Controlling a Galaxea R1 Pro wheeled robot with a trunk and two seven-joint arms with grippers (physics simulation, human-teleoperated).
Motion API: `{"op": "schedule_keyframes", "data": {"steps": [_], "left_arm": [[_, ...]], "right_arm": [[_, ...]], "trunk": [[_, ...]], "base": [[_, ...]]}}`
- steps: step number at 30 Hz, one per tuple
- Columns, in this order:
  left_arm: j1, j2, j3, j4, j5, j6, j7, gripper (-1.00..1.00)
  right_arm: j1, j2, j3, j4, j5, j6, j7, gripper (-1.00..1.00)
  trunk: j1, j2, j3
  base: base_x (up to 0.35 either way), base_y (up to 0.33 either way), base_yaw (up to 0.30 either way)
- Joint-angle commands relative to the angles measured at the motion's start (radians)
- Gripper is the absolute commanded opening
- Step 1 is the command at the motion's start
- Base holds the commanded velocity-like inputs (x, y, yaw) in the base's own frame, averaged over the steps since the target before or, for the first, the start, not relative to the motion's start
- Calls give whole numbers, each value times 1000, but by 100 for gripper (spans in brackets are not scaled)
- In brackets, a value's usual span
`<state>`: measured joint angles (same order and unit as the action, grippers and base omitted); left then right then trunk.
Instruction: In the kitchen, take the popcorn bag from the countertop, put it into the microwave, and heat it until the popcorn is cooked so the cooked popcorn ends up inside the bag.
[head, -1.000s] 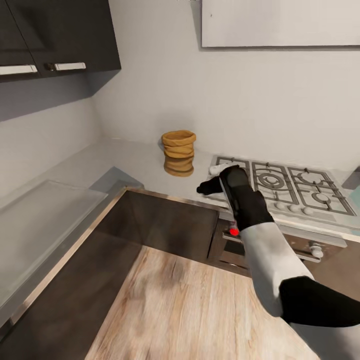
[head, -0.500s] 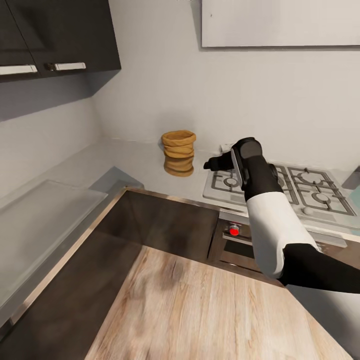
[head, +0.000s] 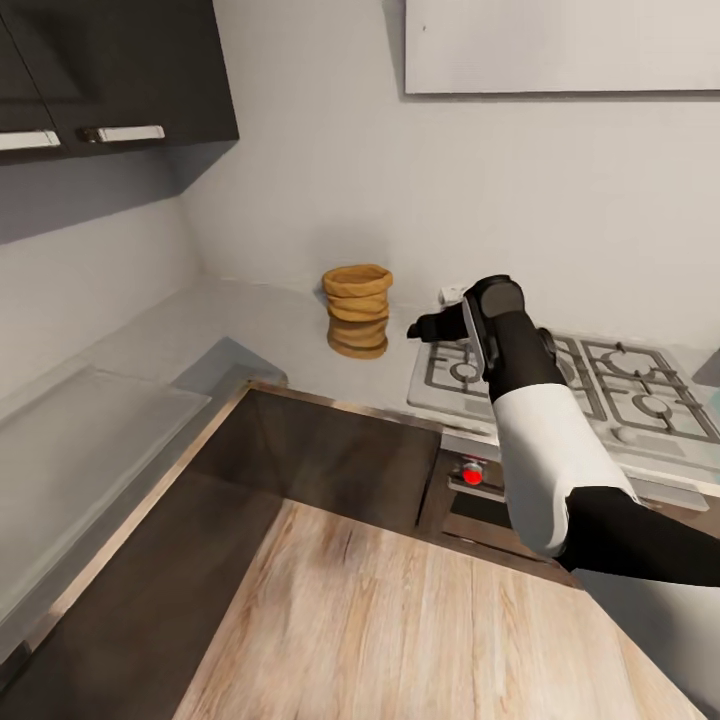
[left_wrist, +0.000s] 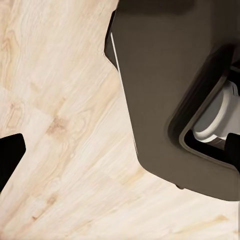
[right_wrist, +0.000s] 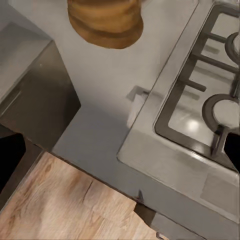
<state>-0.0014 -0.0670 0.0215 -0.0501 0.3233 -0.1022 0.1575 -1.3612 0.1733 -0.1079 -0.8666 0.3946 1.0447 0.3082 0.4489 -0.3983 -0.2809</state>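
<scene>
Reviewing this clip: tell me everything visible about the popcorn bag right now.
The popcorn bag is a squat tan-orange sack of coarse, burlap-like look, with a thick rolled rim and bulging folded sides like stacked rings. It stands upright with its mouth open upward on the grey countertop, near the back wall and just left of the gas hob. Nothing grips it; the right pincer hovers beside it, apart. Its contents cannot be made out.
</scene>
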Motion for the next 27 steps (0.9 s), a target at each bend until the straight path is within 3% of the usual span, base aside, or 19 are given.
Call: {"op": "schedule_keyframes", "data": {"steps": [1,6,14,27], "left_arm": [[0,0,2,-1,3,-3,2,100],[0,0,2,-1,3,-3,2,100],[0,1,2,-1,3,-3,2,100],[0,1,2,-1,4,-4,2,100]], "right_arm": [[-1,1,-4,-2,11,2,9,100],[-1,1,-2,-21,15,2,8,100],[-1,1,5,-131,21,2,-20,100],[-1,1,6,-132,14,2,-21,100]], "trunk": [[1,-2,-2],[1,-2,-2],[1,-2,-2],[1,-2,-2]], "base": [[316,0,0],[319,0,0],[318,0,0],[319,0,0]]}}
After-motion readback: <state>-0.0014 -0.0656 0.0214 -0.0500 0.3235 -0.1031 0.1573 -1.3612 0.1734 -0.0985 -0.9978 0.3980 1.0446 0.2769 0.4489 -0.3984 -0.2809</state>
